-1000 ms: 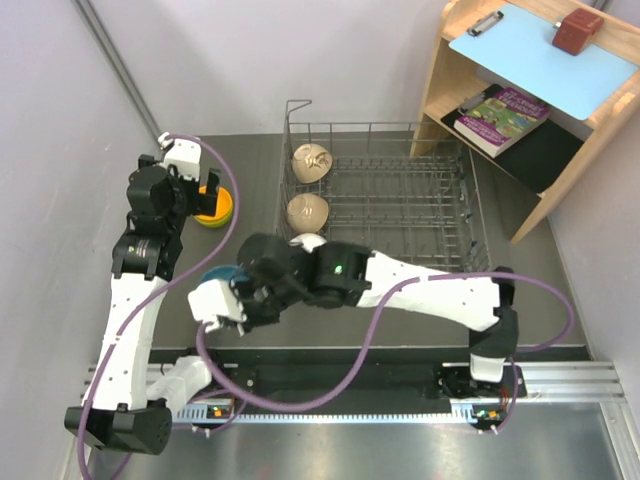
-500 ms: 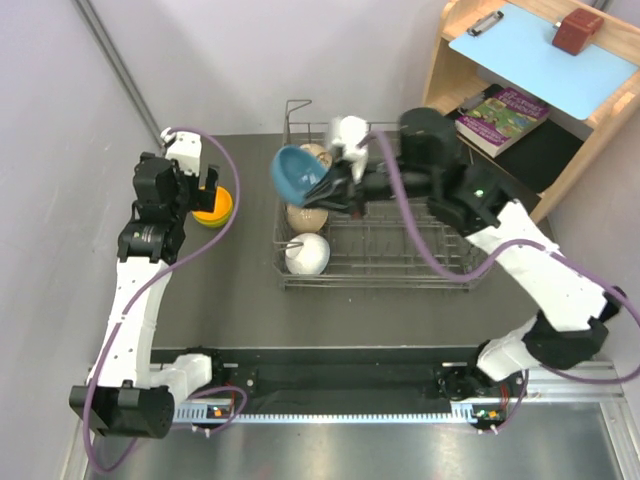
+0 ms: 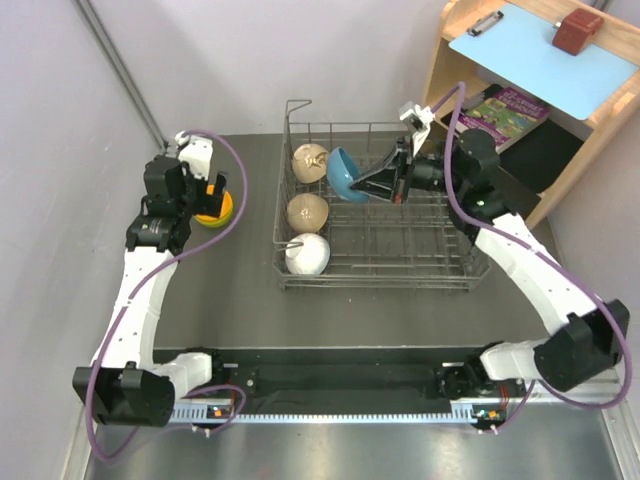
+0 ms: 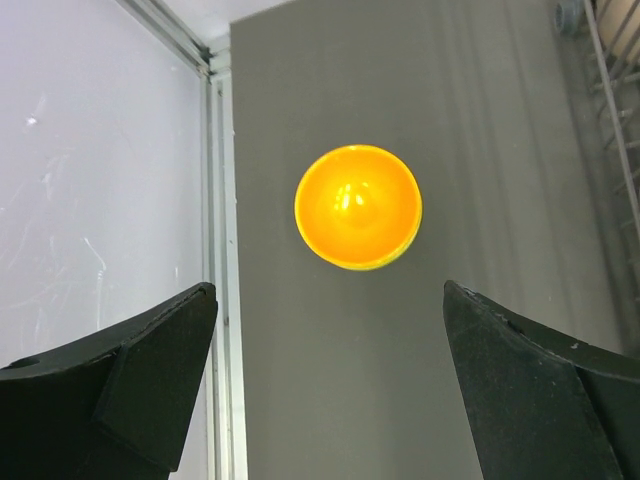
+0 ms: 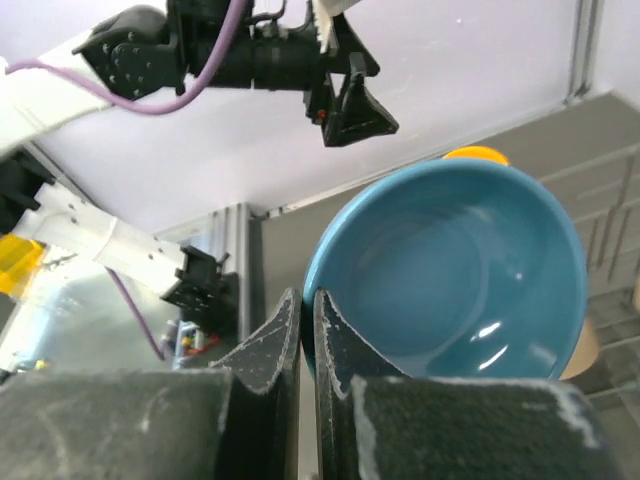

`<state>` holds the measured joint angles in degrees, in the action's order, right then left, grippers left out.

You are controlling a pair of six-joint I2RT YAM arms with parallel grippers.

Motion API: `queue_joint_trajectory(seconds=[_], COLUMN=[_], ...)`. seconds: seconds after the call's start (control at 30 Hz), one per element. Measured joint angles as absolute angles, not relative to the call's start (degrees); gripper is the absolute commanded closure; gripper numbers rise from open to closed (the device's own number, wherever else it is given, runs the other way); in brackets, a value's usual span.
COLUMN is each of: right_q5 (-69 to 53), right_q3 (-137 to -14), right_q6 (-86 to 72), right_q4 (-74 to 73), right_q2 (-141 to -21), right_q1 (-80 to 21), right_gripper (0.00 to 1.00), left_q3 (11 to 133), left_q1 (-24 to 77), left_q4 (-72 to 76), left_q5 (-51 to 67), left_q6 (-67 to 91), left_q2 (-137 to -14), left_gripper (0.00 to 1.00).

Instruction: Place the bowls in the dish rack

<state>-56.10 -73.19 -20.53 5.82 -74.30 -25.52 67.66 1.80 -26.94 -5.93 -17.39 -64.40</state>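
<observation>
Grey tabletop (image 3: 240,300), dish rack (image 3: 400,285) with three bowls (image 3: 308,212)

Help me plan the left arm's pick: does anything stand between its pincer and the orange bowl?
Nothing visible does. The left pincer is open and faces the orange bowl straight on, and only table surface shows in the gap between them.

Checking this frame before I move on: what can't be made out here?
- Yellow-green bowl: top view, left claw partly covers it; left wrist view, orange bowl inside leaves a rim sliver.
- Pinched rim of blue bowl: right wrist view, behind right claw.
- Book title: top view, too small.
</observation>
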Motion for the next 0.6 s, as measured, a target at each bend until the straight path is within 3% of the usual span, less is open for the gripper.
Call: queue_joint_trajectory(seconds=[0.33, 0.6], right_q5=[-59.99, -59.16], right_q3=[-62.85, -55.07], right_q6=[-66.7, -78.26], right_q4=[57.8, 69.08], right_q2=[-90.65, -95.07], right_q1=[-21.15, -20.56], right_gripper=[1.0, 1.0], left_q3=[63.02, 60.99], left_q1=[1.58, 1.13], left_q4=[-26.98, -26.92], left_q5=[-4.4, -3.84], left_q6=[-19.35, -20.36], left_q2=[-64.36, -64.2], left_gripper=[0.01, 0.01])
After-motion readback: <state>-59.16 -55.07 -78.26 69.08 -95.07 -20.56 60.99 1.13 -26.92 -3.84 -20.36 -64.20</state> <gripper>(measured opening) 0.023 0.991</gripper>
